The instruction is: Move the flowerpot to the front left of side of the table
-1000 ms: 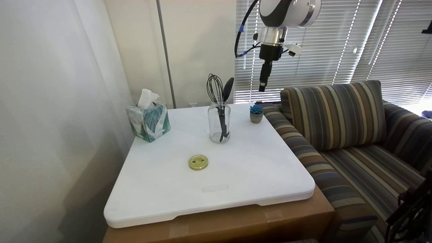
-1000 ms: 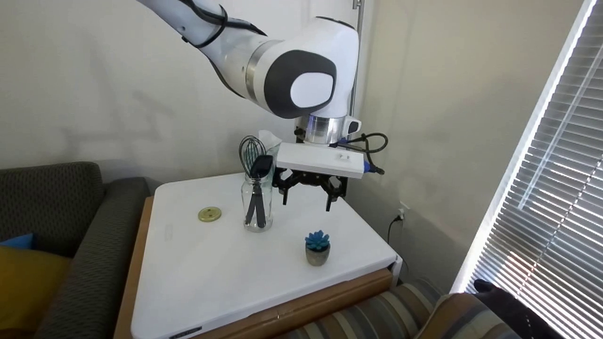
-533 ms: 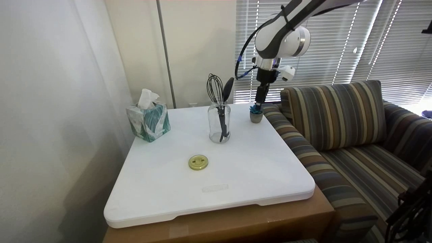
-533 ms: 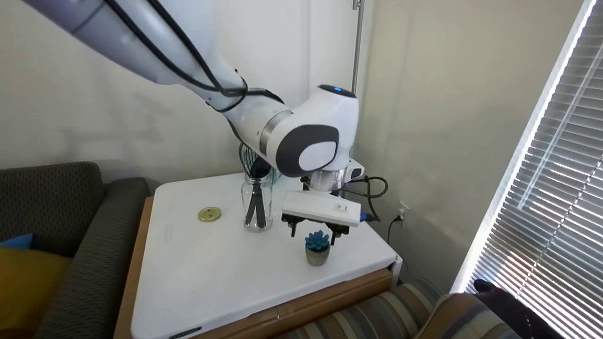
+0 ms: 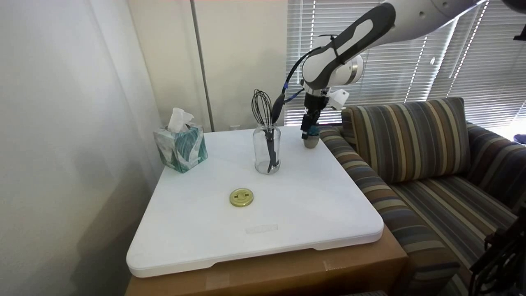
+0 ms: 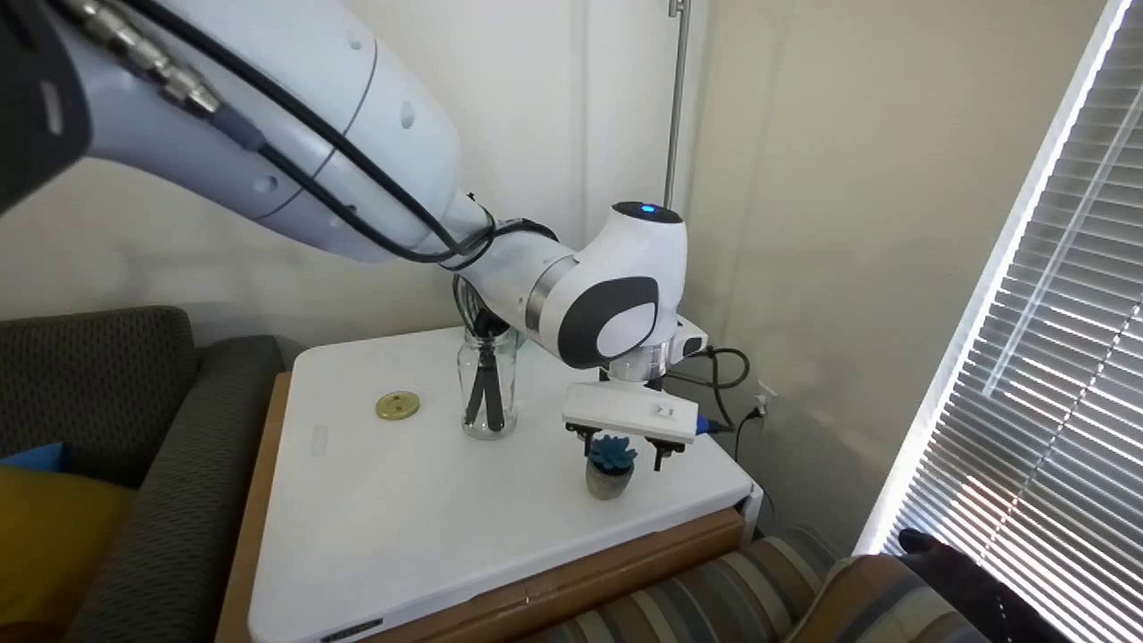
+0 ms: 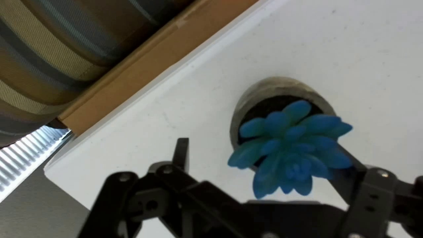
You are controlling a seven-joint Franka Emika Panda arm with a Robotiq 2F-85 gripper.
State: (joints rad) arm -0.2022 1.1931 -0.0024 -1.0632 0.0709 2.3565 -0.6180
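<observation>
Near a corner of the square, white-topped table with the brown base (image 5: pixel 205 222), close by the striped fabric sofa (image 5: pixel 419 152), sits the tiny grey flowerpot with its blue rosette of leaves (image 7: pixel 287 135). At those leaves hangs the black two-fingered gripper (image 6: pixel 623 461), its jaws spread wide and grasping nothing. The leaves hide part of one finger while its fellow stands clear, so the plant looks off-centre between them. Should it close like that, I'd fear the pot being shoved or tipped, or a weak pinch on foliage that slips in lifting; with the table's edge near, a hard nudge could send it over. Which corner counts as front left I cannot tell. A low swing across might clip the tall clear glass jar (image 5: pixel 261 152) holding dark kitchen utensils (image 5: pixel 277 108). Farther off are the flat round gold lid (image 5: pixel 241 197) and the teal-and-white tissue box (image 5: pixel 185 150).
</observation>
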